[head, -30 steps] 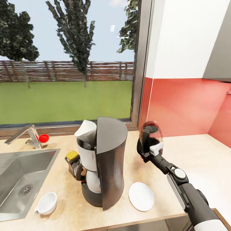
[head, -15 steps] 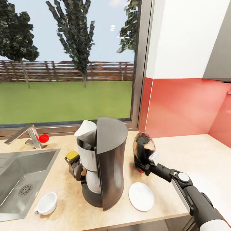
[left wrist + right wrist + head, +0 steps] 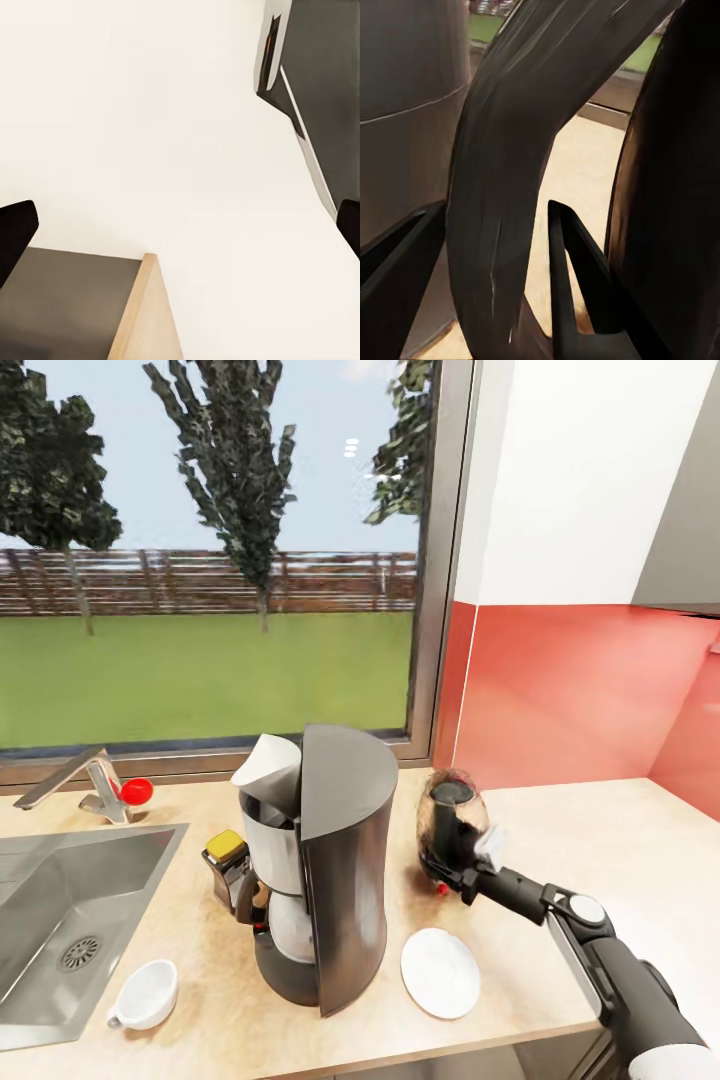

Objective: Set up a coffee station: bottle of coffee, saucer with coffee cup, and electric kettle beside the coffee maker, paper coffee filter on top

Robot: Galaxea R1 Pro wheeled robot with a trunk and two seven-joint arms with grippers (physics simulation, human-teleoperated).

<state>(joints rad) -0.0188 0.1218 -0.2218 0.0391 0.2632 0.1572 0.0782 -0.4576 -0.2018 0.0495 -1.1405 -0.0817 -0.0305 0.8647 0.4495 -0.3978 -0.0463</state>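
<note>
Kettle [image 3: 452,826] stands on the tabletop [image 3: 620,840] just right of the coffee maker [image 3: 335,860], near the red wall, slightly tilted; whether its base rests flat cannot be told. Right end effector [image 3: 462,870] is clamped on the kettle's black loop handle; in the right wrist view the handle [image 3: 521,172] runs between the two dark fingers [image 3: 577,277], with the kettle's dark body at one side. Right arm reaches in from the lower right of the head view.

Coffee maker upright at the tabletop centre, grey back toward the right. White paper filter [image 3: 270,770] sits on its top at the front. Coffee bottle [image 3: 228,868] with tan-yellow cap stands just left of the machine, touching or nearly so. Saucer [image 3: 440,972] lies bare on the tabletop, just right of the machine's base and in front of the kettle. Cup [image 3: 147,994] sits well apart from the saucer, at the sink [image 3: 60,900] edge. Tap [image 3: 85,780] with red knob behind the sink.

Left end effector [image 3: 180,225]: fingertips wide apart at the frame edges, nothing between them.
</note>
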